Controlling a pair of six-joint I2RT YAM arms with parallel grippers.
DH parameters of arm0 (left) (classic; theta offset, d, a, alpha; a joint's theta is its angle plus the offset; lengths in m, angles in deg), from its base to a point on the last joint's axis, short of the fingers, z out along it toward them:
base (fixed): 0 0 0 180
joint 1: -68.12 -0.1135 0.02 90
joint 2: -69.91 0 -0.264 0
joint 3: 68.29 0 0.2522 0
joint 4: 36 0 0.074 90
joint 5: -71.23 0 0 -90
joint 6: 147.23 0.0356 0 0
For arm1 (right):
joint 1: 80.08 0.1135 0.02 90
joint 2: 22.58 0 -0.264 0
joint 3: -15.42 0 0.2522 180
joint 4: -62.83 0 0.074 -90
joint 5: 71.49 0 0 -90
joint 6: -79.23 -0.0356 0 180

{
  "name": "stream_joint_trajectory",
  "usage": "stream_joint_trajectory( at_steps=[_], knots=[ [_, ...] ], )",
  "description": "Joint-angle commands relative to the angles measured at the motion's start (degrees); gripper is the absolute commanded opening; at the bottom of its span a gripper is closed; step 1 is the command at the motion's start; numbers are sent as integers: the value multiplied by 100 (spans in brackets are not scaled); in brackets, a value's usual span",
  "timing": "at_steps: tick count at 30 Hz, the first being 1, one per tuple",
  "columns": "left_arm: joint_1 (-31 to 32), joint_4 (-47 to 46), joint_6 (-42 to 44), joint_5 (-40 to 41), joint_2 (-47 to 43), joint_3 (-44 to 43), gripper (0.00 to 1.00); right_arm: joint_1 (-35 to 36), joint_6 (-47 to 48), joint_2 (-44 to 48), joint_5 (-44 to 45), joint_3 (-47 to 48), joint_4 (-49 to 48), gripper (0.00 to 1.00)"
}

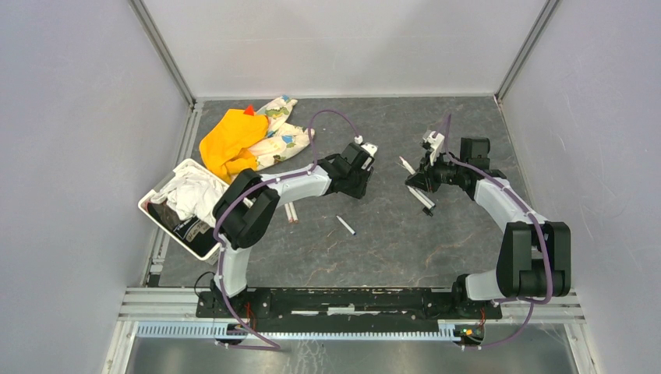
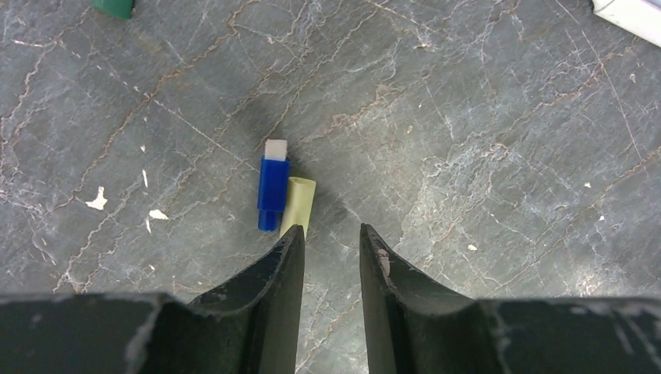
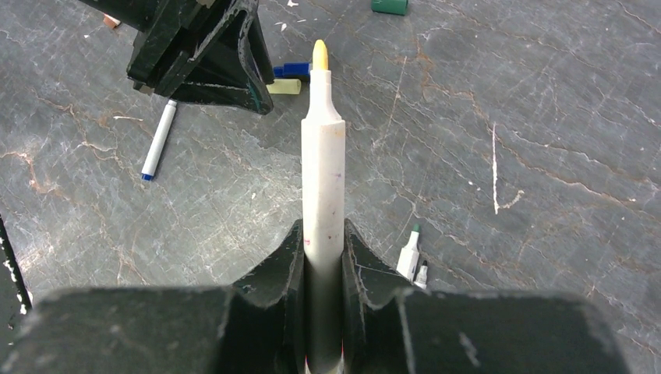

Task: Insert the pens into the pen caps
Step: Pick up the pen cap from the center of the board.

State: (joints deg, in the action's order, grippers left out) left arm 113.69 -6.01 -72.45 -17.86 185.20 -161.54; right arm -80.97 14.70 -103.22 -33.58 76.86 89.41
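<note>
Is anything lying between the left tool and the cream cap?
No. The left wrist view shows only bare table between the left tool and the cream cap, which sits just ahead; the blue cap lies alongside it.

Robotics lab test cell, tabletop enclosure.
Plain white panel walls (image 1: 343,47) on three sides, aluminium frame posts (image 1: 160,51), scuffed dark marbled tabletop (image 1: 390,249); left arm (image 1: 304,183) and right arm (image 1: 499,199) bolted to a black base rail (image 1: 351,300), purple cables (image 1: 334,112) running along them.
</note>
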Motion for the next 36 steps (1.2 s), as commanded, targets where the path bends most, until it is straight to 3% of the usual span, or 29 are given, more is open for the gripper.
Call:
stream_joint_trajectory(
  at_steps=[1,36],
  knots=[
    [-37,103,397,-266,119,-346,38,-55,113,-46,-143,255,-8,0],
    [-74,155,668,14,-59,-365,34,-78,265,-242,-231,365,204,0]
  ],
)
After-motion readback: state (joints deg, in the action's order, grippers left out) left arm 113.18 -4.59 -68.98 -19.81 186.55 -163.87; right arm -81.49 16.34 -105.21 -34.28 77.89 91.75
